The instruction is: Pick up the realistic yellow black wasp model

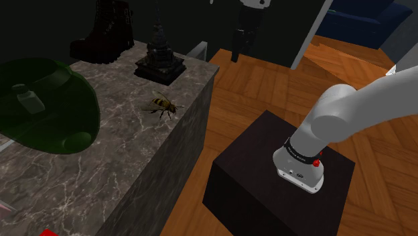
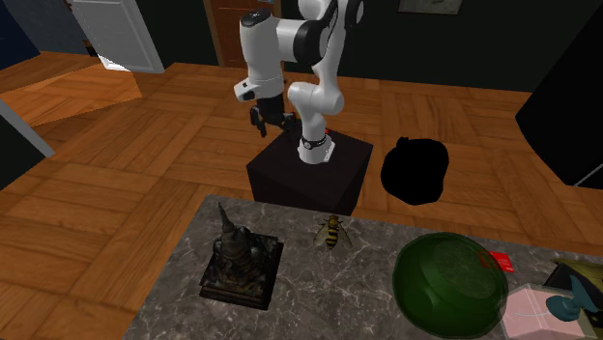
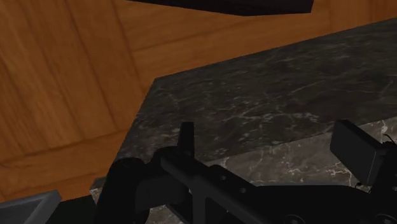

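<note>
The wasp model [image 1: 163, 105], yellow and black with thin legs, stands on the dark marble counter [image 1: 100, 174] close to its edge. In the second exterior view the wasp [image 2: 331, 232] sits near the counter's [image 2: 309, 290] far edge, facing the stand [image 2: 309, 174]. My gripper [image 2: 263, 121] hangs open high over the wooden floor, off the counter and well apart from the wasp. From the shoulder view the gripper [image 1: 237, 48] shows at the top, beyond the counter's far corner. At the wrist, the gripper [image 3: 270, 143] has its fingers apart above the counter's corner [image 3: 267, 95], holding nothing.
A dark pagoda statue [image 1: 159, 57] stands just past the wasp, with a black boot [image 1: 104, 30] behind it. A big green dome [image 1: 40, 104] lies on the wasp's other side. A black blob [image 2: 414, 171] sits on the floor by the stand.
</note>
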You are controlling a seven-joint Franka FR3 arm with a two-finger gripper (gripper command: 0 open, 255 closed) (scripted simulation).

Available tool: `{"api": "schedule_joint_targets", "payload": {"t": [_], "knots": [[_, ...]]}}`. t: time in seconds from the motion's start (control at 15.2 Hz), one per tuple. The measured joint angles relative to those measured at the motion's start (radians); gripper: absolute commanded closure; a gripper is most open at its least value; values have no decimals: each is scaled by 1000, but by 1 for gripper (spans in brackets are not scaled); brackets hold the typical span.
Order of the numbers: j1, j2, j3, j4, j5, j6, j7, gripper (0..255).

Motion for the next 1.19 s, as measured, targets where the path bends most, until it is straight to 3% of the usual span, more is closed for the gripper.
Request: {"api": "schedule_joint_targets", "payload": {"t": [0.59,1.19], "knots": [[97,242,66,69,109,165,-31,0],[179,517,139,226,190,283,-70,0]]}}
